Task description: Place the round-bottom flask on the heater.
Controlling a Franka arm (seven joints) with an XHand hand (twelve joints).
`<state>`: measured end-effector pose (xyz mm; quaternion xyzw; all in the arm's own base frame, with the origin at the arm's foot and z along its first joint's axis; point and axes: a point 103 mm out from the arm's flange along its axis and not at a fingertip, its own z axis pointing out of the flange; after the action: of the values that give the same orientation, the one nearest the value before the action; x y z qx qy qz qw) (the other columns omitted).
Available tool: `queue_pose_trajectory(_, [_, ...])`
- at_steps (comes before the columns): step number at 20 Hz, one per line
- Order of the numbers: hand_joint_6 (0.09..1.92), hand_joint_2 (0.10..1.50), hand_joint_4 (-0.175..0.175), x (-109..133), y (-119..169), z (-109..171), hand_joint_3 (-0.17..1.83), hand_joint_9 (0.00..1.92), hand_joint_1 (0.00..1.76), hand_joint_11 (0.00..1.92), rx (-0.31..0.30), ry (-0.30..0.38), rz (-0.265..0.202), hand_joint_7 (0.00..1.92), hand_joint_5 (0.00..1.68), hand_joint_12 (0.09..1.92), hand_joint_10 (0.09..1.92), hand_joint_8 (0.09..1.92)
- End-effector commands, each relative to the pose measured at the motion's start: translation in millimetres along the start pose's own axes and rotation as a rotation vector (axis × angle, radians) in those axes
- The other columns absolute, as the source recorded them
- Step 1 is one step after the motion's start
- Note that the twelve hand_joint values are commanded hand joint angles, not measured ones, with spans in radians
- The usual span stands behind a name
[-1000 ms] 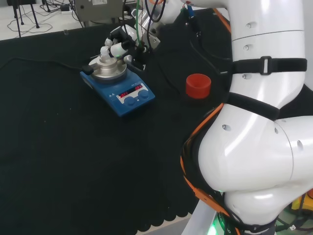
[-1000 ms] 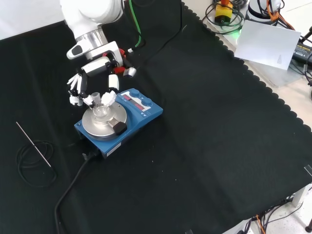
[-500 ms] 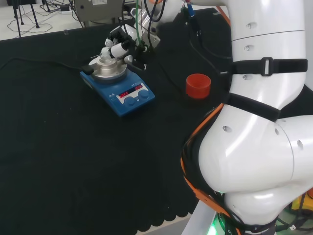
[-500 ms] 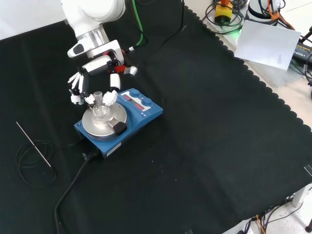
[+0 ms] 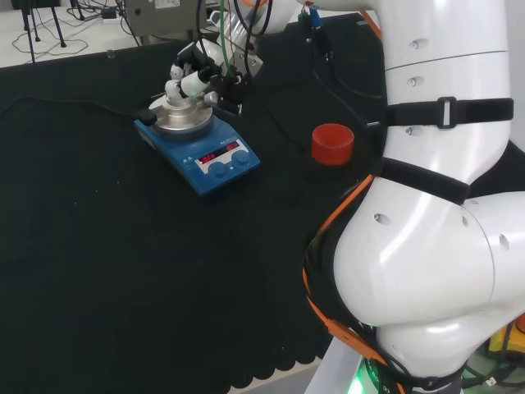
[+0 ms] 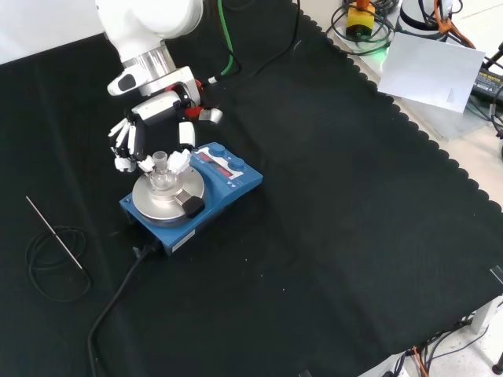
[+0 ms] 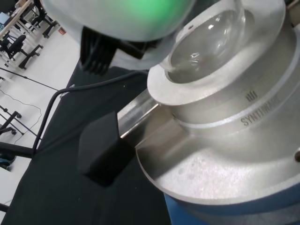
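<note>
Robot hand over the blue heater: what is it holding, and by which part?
The hand has its fingertips round the neck of the clear glass round-bottom flask, whose bulb sits in the heater's metal block.

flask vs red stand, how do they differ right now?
The flask is clear glass; the red stand is opaque red. The flask sits in the metal block on the heater, with the hand around its neck; the stand sits on the black cloth, right of the heater in the head view, with nothing on it. Both are upright.
</note>
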<state>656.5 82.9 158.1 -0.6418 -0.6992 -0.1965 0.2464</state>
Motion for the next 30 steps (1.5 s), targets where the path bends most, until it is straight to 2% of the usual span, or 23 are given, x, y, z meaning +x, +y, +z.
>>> queue_pose_trajectory(1, [0.94,0.62,0.16,-1.5,-0.2,0.5,0.82,0.73,1.11,0.23,0.013,-0.001,0.002,0.58,1.16,1.32,0.52,0.53])
queue_pose_trajectory(3, [0.93,0.74,0.161,-3.0,-0.1,0.9,0.63,0.71,1.09,0.21,0.029,-0.001,0.004,0.54,1.11,1.32,0.53,0.54])
queue_pose_trajectory(5, [0.91,0.65,0.067,-4.2,0.1,0.7,0.68,0.68,1.05,0.18,0.047,-0.004,0.01,0.51,0.92,1.32,0.54,0.54])
queue_pose_trajectory(6, [0.91,0.6,0.038,-4.5,0.4,0.7,0.74,0.66,1.03,0.16,0.058,-0.004,0.011,0.49,0.84,1.33,0.55,0.55])
queue_pose_trajectory(9, [0.83,0.52,0.003,-4.2,1.3,0.4,0.8,0.61,1.0,0.11,0.085,-0.009,0.01,0.44,0.63,1.34,0.56,0.55])
queue_pose_trajectory(11, [0.71,0.5,-0.006,-4.0,1.2,0.1,0.79,0.57,0.97,0.08,0.087,-0.007,0.012,0.4,0.52,1.35,0.58,0.57])
queue_pose_trajectory(14, [0.57,0.48,-0.013,-4.5,0.2,-0.4,0.78,0.55,0.96,0.06,0.084,-0.002,0.007,0.37,0.45,1.36,0.61,0.59])
queue_pose_trajectory(21, [0.48,0.48,-0.015,-6.7,-10.6,-13.6,0.76,0.53,0.9,0.05,0.063,-0.019,0.0,0.35,0.45,1.36,0.62,0.6])
queue_pose_trajectory(30, [0.42,0.5,-0.013,-12.1,-46.2,-41.4,0.73,0.53,0.88,0.04,0.018,-0.042,0.023,0.35,0.46,1.36,0.62,0.6])
